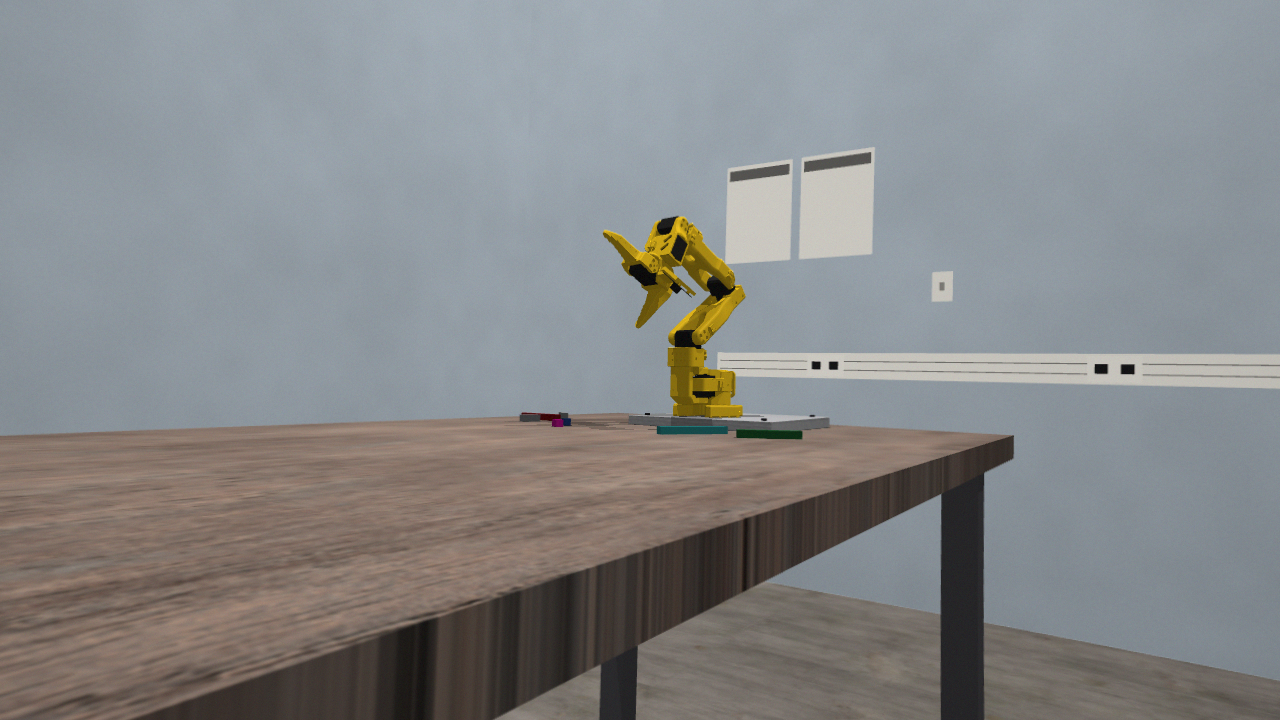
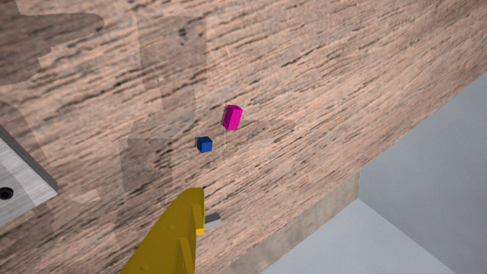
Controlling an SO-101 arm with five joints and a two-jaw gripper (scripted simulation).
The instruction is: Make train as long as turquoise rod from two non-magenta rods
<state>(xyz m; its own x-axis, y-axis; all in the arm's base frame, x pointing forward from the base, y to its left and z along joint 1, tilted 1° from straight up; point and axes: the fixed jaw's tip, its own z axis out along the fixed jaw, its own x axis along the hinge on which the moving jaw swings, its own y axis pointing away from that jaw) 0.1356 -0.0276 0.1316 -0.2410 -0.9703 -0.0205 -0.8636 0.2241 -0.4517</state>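
My gripper (image 1: pixel 631 282) is wide open and empty, held high above the table to the left of the arm's base. In the wrist view only one yellow jaw (image 2: pixel 183 224) shows. Below it lie a short magenta rod (image 2: pixel 232 117) (image 1: pixel 557 422), a small blue cube rod (image 2: pixel 205 144) and the end of a grey rod (image 2: pixel 213 221) (image 1: pixel 528 417) that sticks out from behind the jaw. In the exterior view a red rod (image 1: pixel 548 416) lies by the grey one. The turquoise rod (image 1: pixel 691 429) and the green rod (image 1: pixel 768 434) lie in front of the base plate.
The arm stands on a grey metal base plate (image 1: pixel 787 420) (image 2: pixel 19 183) at the table's far end. The table's far edge (image 2: pixel 304 224) runs close behind the grey rod, with floor beyond. The table's right edge (image 1: pixel 895 501) drops off near the green rod.
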